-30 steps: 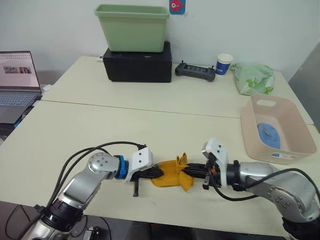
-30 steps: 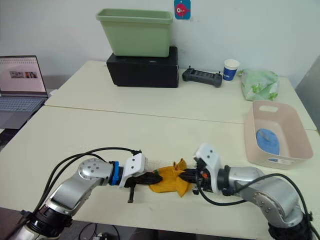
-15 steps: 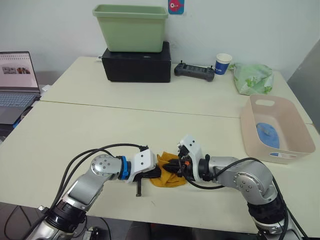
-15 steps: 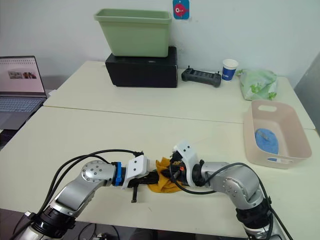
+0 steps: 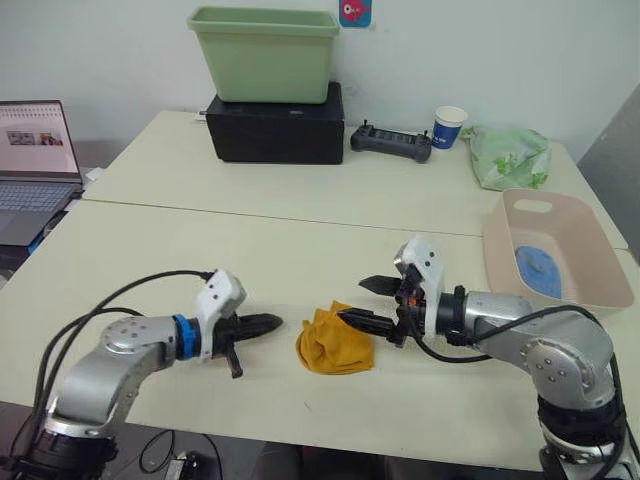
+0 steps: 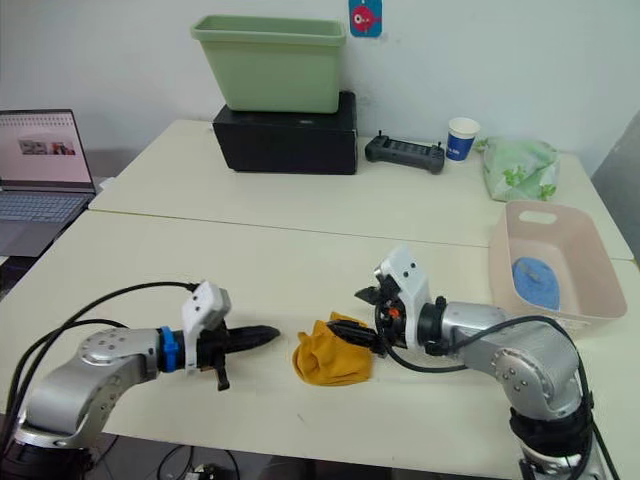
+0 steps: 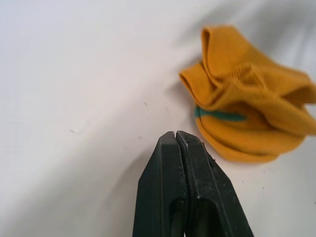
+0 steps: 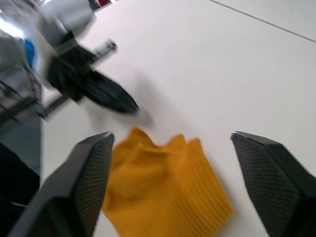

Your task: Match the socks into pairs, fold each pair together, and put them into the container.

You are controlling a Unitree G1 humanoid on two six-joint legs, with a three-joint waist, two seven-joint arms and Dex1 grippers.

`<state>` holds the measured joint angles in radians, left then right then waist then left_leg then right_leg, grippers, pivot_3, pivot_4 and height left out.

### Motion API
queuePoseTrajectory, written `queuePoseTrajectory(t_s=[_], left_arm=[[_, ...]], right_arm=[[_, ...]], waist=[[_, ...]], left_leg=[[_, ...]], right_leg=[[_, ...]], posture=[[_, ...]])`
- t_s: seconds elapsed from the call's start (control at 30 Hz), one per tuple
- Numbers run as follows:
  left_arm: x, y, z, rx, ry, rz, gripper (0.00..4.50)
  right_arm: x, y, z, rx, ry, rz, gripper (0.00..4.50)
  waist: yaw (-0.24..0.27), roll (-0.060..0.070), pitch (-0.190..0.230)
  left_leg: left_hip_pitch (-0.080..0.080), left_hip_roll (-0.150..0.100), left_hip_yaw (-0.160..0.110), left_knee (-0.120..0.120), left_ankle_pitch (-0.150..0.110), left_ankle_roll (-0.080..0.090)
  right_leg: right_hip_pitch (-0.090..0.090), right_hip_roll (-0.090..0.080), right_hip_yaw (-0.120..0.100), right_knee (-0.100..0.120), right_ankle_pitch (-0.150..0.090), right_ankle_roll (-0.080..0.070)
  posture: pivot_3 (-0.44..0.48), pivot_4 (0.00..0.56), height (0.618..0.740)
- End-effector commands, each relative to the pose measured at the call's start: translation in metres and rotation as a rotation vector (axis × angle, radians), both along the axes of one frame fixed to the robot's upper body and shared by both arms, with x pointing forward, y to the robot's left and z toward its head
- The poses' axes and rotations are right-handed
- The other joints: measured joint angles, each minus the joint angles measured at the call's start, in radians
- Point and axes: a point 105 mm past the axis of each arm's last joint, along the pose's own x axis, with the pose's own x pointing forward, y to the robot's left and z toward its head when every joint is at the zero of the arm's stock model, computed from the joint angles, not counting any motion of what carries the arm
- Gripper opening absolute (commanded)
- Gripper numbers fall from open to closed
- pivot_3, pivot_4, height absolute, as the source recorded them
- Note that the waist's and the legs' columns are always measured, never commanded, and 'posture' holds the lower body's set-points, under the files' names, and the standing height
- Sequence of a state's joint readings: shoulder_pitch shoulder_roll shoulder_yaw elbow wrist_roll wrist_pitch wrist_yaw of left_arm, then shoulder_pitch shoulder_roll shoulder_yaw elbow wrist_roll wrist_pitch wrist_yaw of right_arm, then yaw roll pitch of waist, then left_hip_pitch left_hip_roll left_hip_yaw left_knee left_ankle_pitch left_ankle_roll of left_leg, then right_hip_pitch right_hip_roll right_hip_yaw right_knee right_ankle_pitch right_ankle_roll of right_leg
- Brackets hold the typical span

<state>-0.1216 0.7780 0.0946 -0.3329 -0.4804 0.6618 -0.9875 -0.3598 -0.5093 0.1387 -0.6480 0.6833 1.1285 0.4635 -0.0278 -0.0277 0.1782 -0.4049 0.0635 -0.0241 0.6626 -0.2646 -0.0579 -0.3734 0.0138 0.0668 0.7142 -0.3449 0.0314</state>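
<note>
A folded mustard orange pair of socks [image 5: 335, 350] lies bunched on the table near the front edge, free of both grippers. My left gripper [image 5: 266, 323] is shut and empty, a short way to the left of the bundle and pointing at it; the left wrist view shows its closed fingertips [image 7: 176, 134] just short of the socks [image 7: 247, 118]. On the bundle's right, my right gripper [image 5: 362, 303] is open, its fingers [image 8: 94, 173] spread wide on either side of the socks [image 8: 168, 192]. The pink container [image 5: 505, 255] at the right holds a light blue sock [image 5: 537, 270].
At the back stand a green tub [image 5: 265, 55] on a black box [image 5: 275, 130], a black controller [image 5: 390, 143], a paper cup [image 5: 449, 127] and a green-patterned cloth bundle [image 5: 508, 157]. A laptop [image 5: 35, 160] sits at the far left. A seam crosses the table.
The right gripper has opened and drawn back to the right off the orange socks. The left gripper has pulled away to the left. The bundle now lies free.
</note>
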Motion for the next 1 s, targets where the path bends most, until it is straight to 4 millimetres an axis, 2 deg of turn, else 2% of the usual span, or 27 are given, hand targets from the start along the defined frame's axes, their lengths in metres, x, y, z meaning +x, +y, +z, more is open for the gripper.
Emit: queuePoseTrajectory(t_s=[0.03,0.17,0.2,0.27,0.47,0.53,0.63,0.8,0.9,1.0], left_arm=[[-0.002,-0.016,0.03,-0.004,-0.095,-0.106,0.0],[-0.008,-0.065,0.049,-0.008,-0.177,-0.353,0.0],[-0.008,-0.071,0.049,-0.008,-0.179,-0.385,0.0],[-0.004,-0.081,0.037,0.036,-0.176,-0.45,0.0],[0.005,-0.09,0.005,0.128,-0.148,-0.519,0.0],[0.003,-0.086,-0.013,0.184,-0.116,-0.542,0.0],[-0.002,-0.079,-0.026,0.206,-0.068,-0.546,0.0],[-0.025,-0.067,-0.033,0.205,0.013,-0.563,0.0],[-0.028,-0.056,-0.042,0.207,0.048,-0.514,0.0],[-0.027,-0.059,-0.027,0.161,-0.011,-0.511,0.0]], right_arm=[[-0.004,0.002,-0.006,-0.058,-0.093,0.043,2.68],[-0.005,0.004,-0.021,-0.108,-0.124,0.06,1.24],[0.0,0.003,-0.024,-0.115,-0.131,0.035,0.84],[0.011,0.002,-0.036,-0.148,-0.127,0.001,0.11],[0.01,0.014,-0.047,-0.166,-0.117,0.069,0.04],[0.006,0.017,-0.048,-0.161,-0.102,0.097,0.04],[0.001,0.019,-0.05,-0.168,-0.103,0.124,0.04],[-0.002,0.019,-0.051,-0.209,-0.162,0.142,0.04],[0.011,0.009,-0.048,-0.239,-0.244,0.096,0.04],[0.004,0.01,-0.029,-0.15,-0.285,0.159,0.04]], waist=[[-0.002,0.0,0.0],[-0.002,0.0,0.0],[-0.002,0.0,0.0],[-0.004,0.0,0.0],[-0.006,0.0,0.0],[-0.005,0.0,0.0],[-0.005,0.0,0.0],[-0.005,0.0,0.0],[-0.005,0.0,0.0],[-0.004,0.0,0.0]], left_leg=[[0.0,0.0,0.0,0.0,0.0,0.0],[-0.001,0.0,0.0,0.0,0.0,0.0],[-0.001,0.0,0.0,0.0,0.0,0.0],[-0.001,0.0,0.0,0.0,0.0,0.0],[-0.001,0.001,0.0,0.0,0.0,0.0],[-0.001,0.0,0.0,0.0,0.0,0.0],[-0.001,0.0,0.0,0.0,0.0,0.0],[-0.002,0.001,-0.001,0.0,0.0,0.0],[-0.001,0.0,-0.001,0.0,0.0,0.0],[-0.001,0.0,0.0,0.001,0.0,0.0]], right_leg=[[0.0,0.0,0.001,0.0,0.0,0.0],[0.0,0.0,0.0,-0.001,0.0,0.0],[0.0,0.001,0.0,0.0,0.0,0.0],[0.0,0.001,0.001,0.0,0.0,0.0],[-0.002,0.003,0.002,0.0,0.0,0.0],[-0.002,0.003,0.001,0.0,0.0,0.0],[-0.002,0.002,0.002,0.0,0.0,0.0],[-0.002,0.002,0.001,0.0,0.0,0.0],[-0.002,0.002,0.001,0.0,0.0,0.0],[-0.001,0.001,0.001,0.0,0.0,0.0]], posture=[[0.0,0.15,0.696],[0.0,0.15,0.696],[0.0,0.15,0.696],[0.0,0.15,0.696],[0.0,0.15,0.696],[0.0,0.15,0.696],[0.0,0.15,0.696],[0.0,0.15,0.696],[0.0,0.15,0.696],[0.0,0.15,0.696]])
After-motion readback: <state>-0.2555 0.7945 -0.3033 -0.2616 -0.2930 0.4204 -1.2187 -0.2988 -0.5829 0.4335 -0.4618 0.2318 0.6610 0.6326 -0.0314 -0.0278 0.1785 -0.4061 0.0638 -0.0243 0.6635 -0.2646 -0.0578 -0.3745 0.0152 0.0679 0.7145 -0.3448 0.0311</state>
